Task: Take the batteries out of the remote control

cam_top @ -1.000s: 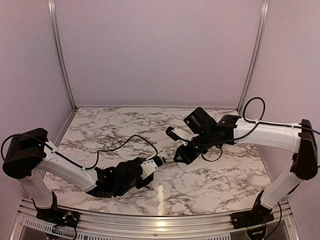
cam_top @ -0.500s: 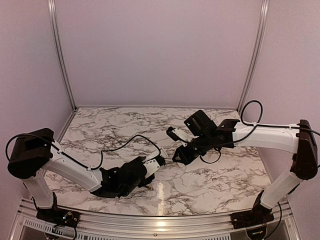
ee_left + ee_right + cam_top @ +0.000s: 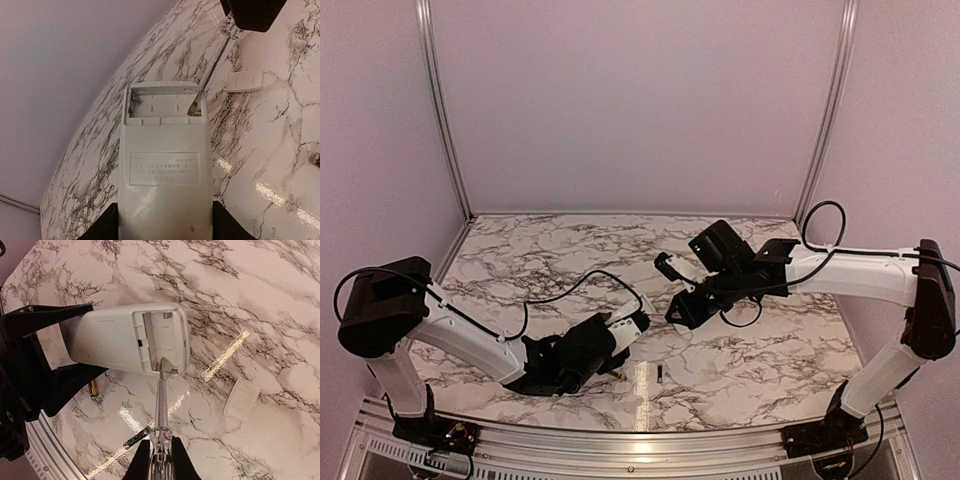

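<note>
My left gripper point(image 3: 165, 231) is shut on the white remote control point(image 3: 164, 165), held back side up above the table. Its battery compartment point(image 3: 162, 106) is open and empty. My right gripper point(image 3: 157, 452) is shut on a long thin pale rod point(image 3: 161, 400) whose tip rests in the compartment's corner point(image 3: 162, 362). The dark battery point(image 3: 136, 439) lies on the table beside the rod, and also shows in the top view point(image 3: 660, 374). The gold-brown battery point(image 3: 94, 388) lies on the table under the remote. In the top view the two grippers meet near the table's middle front point(image 3: 655, 320).
The white battery cover point(image 3: 242, 399) lies flat on the marble table to the right of the remote; it also shows in the left wrist view point(image 3: 243, 81). The table's metal front edge point(image 3: 640, 440) runs close in front of the batteries. Lilac walls enclose the back and sides.
The dark battery now lies on the table in front of the grippers, where none showed before. The left arm has shifted slightly right with the remote; the right gripper has barely moved.
</note>
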